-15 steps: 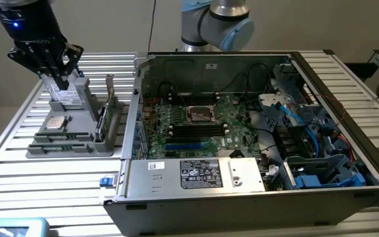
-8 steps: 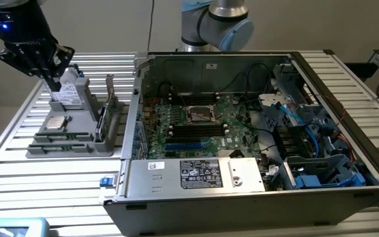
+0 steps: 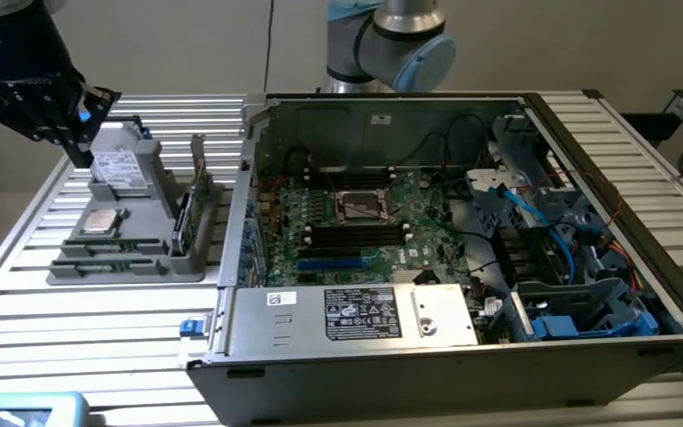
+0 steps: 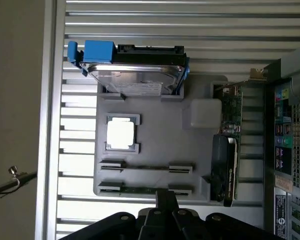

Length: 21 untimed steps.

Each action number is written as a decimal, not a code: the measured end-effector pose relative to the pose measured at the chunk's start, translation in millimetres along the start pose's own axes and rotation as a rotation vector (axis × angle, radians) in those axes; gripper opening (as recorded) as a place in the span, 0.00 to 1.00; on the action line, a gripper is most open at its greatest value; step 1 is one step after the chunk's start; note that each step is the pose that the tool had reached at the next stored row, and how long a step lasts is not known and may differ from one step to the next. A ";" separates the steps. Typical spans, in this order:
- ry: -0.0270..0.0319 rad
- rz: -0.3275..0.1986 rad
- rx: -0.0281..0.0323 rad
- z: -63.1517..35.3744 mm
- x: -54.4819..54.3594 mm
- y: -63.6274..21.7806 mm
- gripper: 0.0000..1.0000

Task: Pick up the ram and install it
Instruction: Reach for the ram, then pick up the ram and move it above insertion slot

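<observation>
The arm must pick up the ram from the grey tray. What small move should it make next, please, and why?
Probably lower the gripper toward the ram, the stick that the wrist view shows closest to it. The gripper hangs above the grey tray, apart from it. The ram and a second stick both sit in their tray holders, so neither is grasped yet.

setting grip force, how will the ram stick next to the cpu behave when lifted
Probably stiff and light: the ram stick is a thin, narrow board. Held on edge by gray tray clips, it may bind if pulled tilted.
</observation>
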<state>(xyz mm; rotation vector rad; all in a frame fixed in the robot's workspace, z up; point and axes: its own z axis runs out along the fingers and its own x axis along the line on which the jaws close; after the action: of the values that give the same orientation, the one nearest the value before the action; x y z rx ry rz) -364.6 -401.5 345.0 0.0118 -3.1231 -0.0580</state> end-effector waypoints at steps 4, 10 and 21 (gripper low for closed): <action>0.0001 -0.006 0.0045 5.4 1.1 -0.2 0.11; 0.0003 -0.010 0.0088 15.0 1.1 -0.5 0.11; 0.0056 -0.159 0.0117 19.8 1.6 -0.7 0.11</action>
<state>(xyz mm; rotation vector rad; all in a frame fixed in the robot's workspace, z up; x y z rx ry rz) -366.5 -401.5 325.2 0.2599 -3.1099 -0.0417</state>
